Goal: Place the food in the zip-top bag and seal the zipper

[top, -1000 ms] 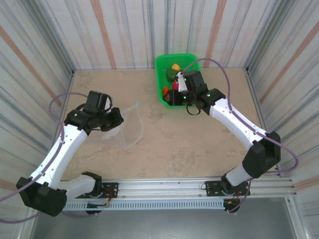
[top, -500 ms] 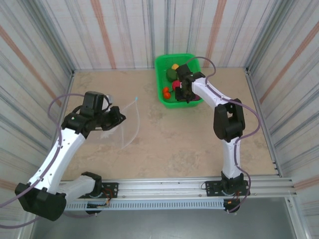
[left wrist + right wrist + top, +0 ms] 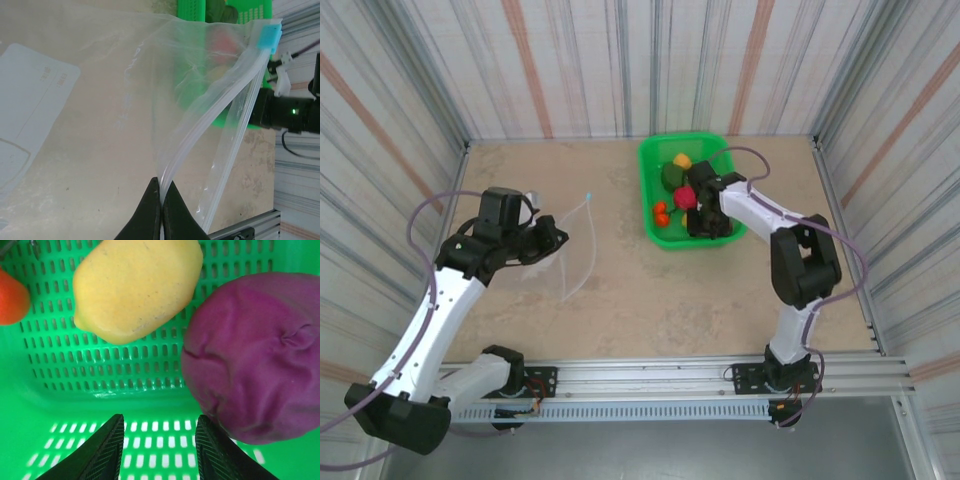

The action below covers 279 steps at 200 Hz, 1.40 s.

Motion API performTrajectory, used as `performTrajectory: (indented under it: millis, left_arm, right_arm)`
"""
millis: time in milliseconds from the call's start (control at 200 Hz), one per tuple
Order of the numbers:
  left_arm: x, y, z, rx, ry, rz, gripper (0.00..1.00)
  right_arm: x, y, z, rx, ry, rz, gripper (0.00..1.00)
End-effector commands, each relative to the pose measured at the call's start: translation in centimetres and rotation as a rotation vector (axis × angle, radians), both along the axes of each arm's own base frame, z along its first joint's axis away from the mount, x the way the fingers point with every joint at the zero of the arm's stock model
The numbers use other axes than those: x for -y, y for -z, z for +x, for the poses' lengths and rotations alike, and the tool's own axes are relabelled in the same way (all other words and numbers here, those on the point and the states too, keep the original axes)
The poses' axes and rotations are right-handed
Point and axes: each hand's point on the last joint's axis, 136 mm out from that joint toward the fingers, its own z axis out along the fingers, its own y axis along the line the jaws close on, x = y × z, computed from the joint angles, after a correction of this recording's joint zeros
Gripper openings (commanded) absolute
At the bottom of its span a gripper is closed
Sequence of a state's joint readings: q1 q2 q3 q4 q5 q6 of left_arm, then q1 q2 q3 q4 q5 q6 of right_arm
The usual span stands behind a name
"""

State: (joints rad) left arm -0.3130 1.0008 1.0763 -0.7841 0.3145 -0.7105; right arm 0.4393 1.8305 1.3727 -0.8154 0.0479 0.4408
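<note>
left gripper pinches the floppy, slippery zip-top bag at its mouth edge, fingers pressed together. right gripper stands spread and empty inside the green basket. the food just beyond its fingers looks light and hard; grip the yellow fruit across its middle.

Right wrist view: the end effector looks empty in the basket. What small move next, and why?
Probably keep drawing the basket toward the robot's base with the right end effector, then move back over the food. Its open fingers are at the green basket's slotted side wall, the purple piece lies just beside them, and the left end effector pinches the zip-top bag's mouth edge.
</note>
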Motion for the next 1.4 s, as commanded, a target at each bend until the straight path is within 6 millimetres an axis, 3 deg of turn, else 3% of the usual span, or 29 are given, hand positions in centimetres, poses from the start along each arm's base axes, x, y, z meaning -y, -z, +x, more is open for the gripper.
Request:
performTrajectory:
  millis: [0,190,326,491,691,977,1122,1302,1393]
  left_arm:
    - [-0.4,0.2,-0.7,-0.001,0.002,-0.002,0.0]
    - [0.6,0.0,-1.4,-0.005,0.059,-0.038,0.0]
    - [1.4,-0.1,-1.5,-0.008,0.095,-0.072,0.0]
    - [2.2,-0.3,-1.0,-0.002,0.107,-0.083,0.0]
    - [2.8,-0.3,-0.2,-0.014,0.114,-0.076,0.0]
    - [3.0,-0.1,-0.2,-0.003,0.119,-0.082,0.0]
    - [3.0,0.9,-0.6,-0.021,0.125,-0.082,0.0]
    - [3.0,1.7,-0.7,-0.034,0.121,-0.085,0.0]
    - [3.4,1.5,-0.7,-0.036,0.127,-0.099,0.0]
  right_arm:
    - [-0.9,-1.4,-5.0,0.004,-0.015,0.015,0.43]
    - [-0.5,-1.4,-12.8,-0.053,-0.072,0.012,0.45]
    - [1.1,-2.6,-14.8,-0.039,-0.087,-0.034,0.48]
    - [1.1,-6.1,-11.8,0.092,-0.025,0.05,0.59]
    - [-1.1,-7.5,-6.3,0.166,0.033,0.138,0.81]
    - [-1.8,-2.9,-0.8,0.096,0.125,0.053,0.85]
    - [-1.9,-0.3,-0.2,0.039,0.131,0.014,0.85]
    - [-2.2,1.5,0.7,0.031,0.123,0.003,0.84]
    - [-2.1,2.0,1.1,0.027,0.114,0.0,0.79]
